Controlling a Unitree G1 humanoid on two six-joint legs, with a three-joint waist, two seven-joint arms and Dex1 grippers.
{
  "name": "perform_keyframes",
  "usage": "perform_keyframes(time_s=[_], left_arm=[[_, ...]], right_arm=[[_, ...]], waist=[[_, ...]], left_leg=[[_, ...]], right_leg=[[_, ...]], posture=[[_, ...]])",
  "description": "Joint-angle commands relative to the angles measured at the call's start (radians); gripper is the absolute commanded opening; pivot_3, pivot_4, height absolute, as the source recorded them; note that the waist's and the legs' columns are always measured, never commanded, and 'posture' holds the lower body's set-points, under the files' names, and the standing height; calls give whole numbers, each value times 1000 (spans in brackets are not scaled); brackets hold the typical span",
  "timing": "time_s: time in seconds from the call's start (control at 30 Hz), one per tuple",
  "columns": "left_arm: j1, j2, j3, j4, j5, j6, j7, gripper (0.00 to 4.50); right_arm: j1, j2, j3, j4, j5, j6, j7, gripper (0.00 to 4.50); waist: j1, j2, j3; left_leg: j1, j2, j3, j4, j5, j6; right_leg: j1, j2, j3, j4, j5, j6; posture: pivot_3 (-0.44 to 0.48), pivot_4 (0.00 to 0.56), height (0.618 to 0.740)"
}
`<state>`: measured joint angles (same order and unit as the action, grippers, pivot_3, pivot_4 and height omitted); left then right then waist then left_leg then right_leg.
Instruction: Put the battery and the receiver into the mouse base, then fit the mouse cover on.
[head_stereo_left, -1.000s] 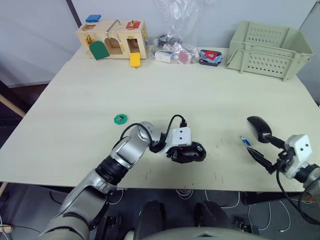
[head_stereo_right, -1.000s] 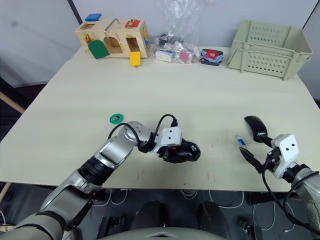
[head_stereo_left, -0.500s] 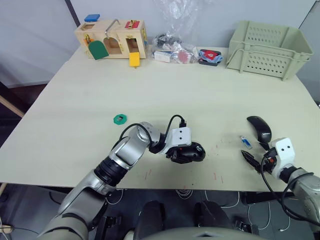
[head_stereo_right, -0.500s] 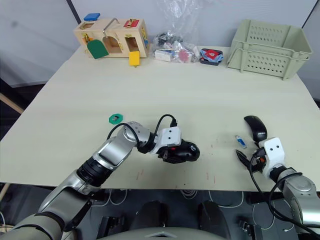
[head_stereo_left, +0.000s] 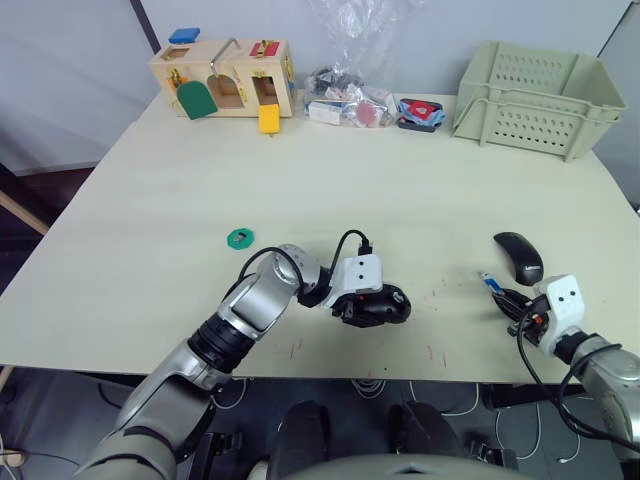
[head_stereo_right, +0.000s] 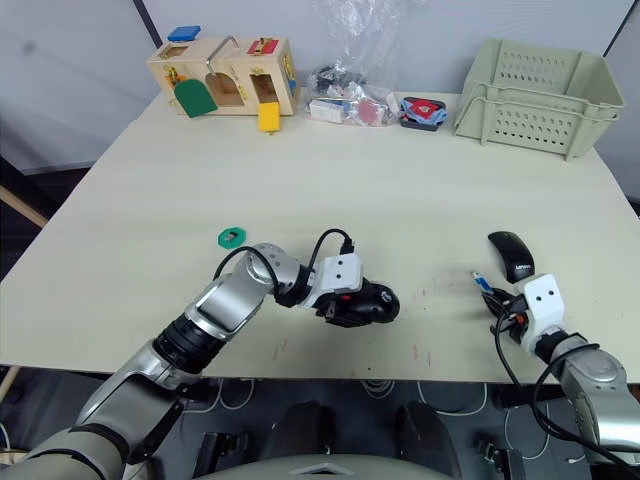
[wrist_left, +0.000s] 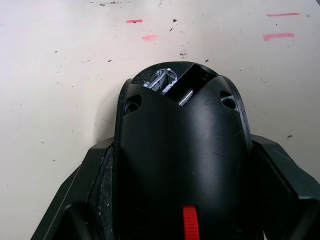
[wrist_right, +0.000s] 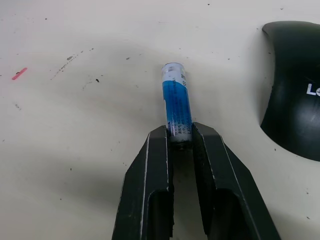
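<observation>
Surface (head_stereo_left: 400, 190): a pale wooden tabletop carrying everything named here, with faint red marks near its front edge.
Crate (head_stereo_left: 535, 98): a pale green slotted plastic crate at the far right corner of the surface.
Wooden box (head_stereo_left: 222, 78): a toy box with coloured latches and doors at the far left, with a yellow block in front of it.
Plastic bag (head_stereo_left: 350, 95): a clear bag of small items at the far edge, between the wooden box and the crate.
Mouse base (head_stereo_left: 385, 304): a black oval shell lying near the front centre of the surface; the left wrist view shows its open battery slot and a red patch.
Left end effector (head_stereo_left: 372, 310): its two black fingers are closed on the sides of the mouse base, holding it against the surface.
Mouse cover (head_stereo_left: 519, 257): a glossy black domed shell with white lettering, lying free at the front right, just beside the battery.
Right end effector (wrist_right: 179, 137): its fingers are narrow and pinch one end of the battery.
Green ring (head_stereo_left: 240, 237): a small green piece lying left of centre, apart from everything else.
Battery (wrist_right: 176, 105): a thin blue-and-white stick lying flat on the surface at the front right, well apart from the mouse base.
</observation>
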<state>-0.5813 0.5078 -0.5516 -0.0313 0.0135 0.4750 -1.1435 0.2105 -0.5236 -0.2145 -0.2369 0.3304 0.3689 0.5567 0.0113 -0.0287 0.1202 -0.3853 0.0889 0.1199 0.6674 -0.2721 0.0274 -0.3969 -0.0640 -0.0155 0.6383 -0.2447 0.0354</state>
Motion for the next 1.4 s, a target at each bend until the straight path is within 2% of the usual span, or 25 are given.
perform_keyframes(time_s=[0.03, 0.3, 0.53, 0.67, 0.9, 1.4], left_arm=[[14, 17, 9, 3, 16, 16, 13, 2948], [9, 22, 7, 2, 16, 27, 14, 2948], [12, 21, 6, -1, 17, 45, 20, 2948], [13, 19, 0, -19, 13, 63, 20, 2948], [15, 20, -4, -18, 15, 69, 26, 2948], [18, 17, -18, -34, 13, 76, 23, 2948]], right_arm=[[13, -18, -42, -121, 42, 82, -21, 49], [-16, -172, -39, -407, 246, 426, 31, 49], [-176, -298, -16, -543, 450, 775, -9, 49], [-363, -267, 5, -542, 607, 1006, -82, 49], [-485, -133, 61, -519, 630, 1232, -217, 49], [-574, -83, 199, -375, 747, 1246, -440, 49]], waist=[[-1, 0, 0], [0, 0, 0], [-1, -1, 1], [-1, -3, 2], [2, -2, 1], [0, -2, 1]], left_leg=[[0, 0, 0, 0, 0, 0], [0, 0, 0, 0, 0, 0], [-1, 0, -2, 0, 0, 0], [-2, 0, -2, 0, 0, 0], [-14, 0, -9, -1, 0, 0], [-14, 0, -10, 0, 0, 1]], right_leg=[[0, 0, 0, 0, 0, 0], [0, 0, 0, 0, 0, 0], [0, 0, -1, -2, 0, 0], [-1, 0, -2, -2, 0, 0], [-6, 0, -9, -7, 0, -1], [-5, -1, -11, -7, 0, 0]], posture=[[0, 150, 740], [0, 150, 740], [0, 150, 740], [0, 150, 740], [0, 150, 740], [0, 150, 740]])
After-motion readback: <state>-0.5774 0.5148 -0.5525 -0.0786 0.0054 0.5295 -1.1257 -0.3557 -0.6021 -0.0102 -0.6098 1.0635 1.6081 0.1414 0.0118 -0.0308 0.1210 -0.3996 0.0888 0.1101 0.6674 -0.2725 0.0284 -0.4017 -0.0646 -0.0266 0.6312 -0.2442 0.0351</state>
